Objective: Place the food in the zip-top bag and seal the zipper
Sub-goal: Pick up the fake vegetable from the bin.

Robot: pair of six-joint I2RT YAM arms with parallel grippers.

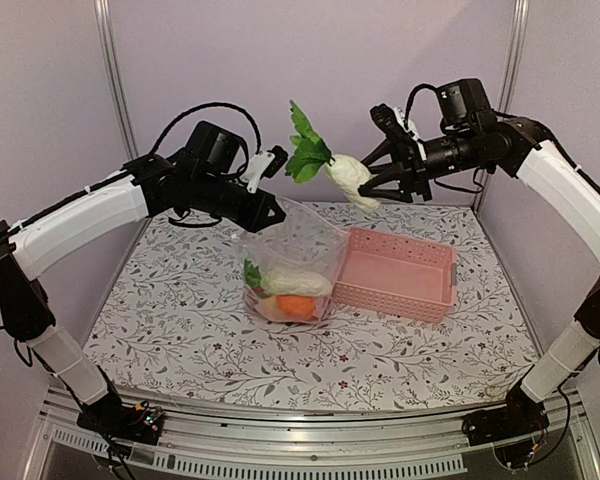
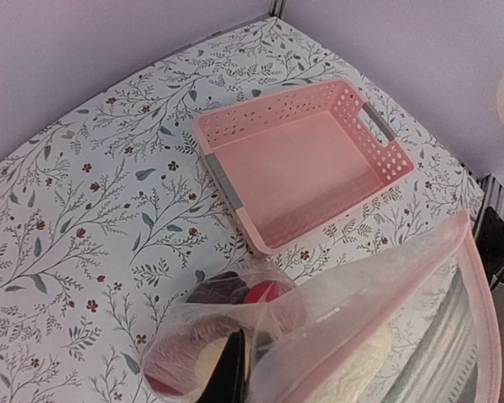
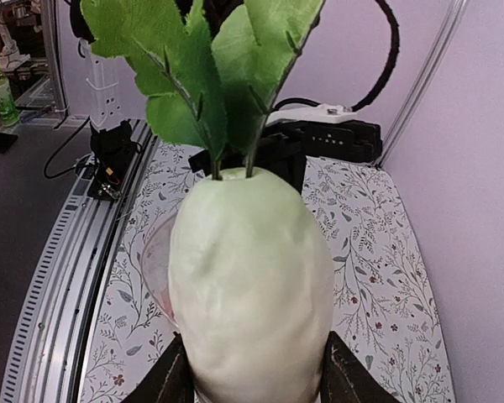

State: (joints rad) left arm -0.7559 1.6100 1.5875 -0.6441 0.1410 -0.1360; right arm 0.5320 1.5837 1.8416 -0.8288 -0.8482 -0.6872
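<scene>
Within right claw (image 1: 372, 180), leafy radish (image 1: 346, 171).

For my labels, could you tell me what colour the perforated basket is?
The perforated basket is pink, clearest in the left wrist view.

White-shelled left arm (image 1: 85, 215) and right arm (image 1: 570, 190), black joints, looping black cables

White toy radish with green leaves (image 3: 250, 285) — base cut off below; clear crinkly plastic bag (image 2: 361, 294) blurs the food (image 2: 262, 294) inside.
</scene>
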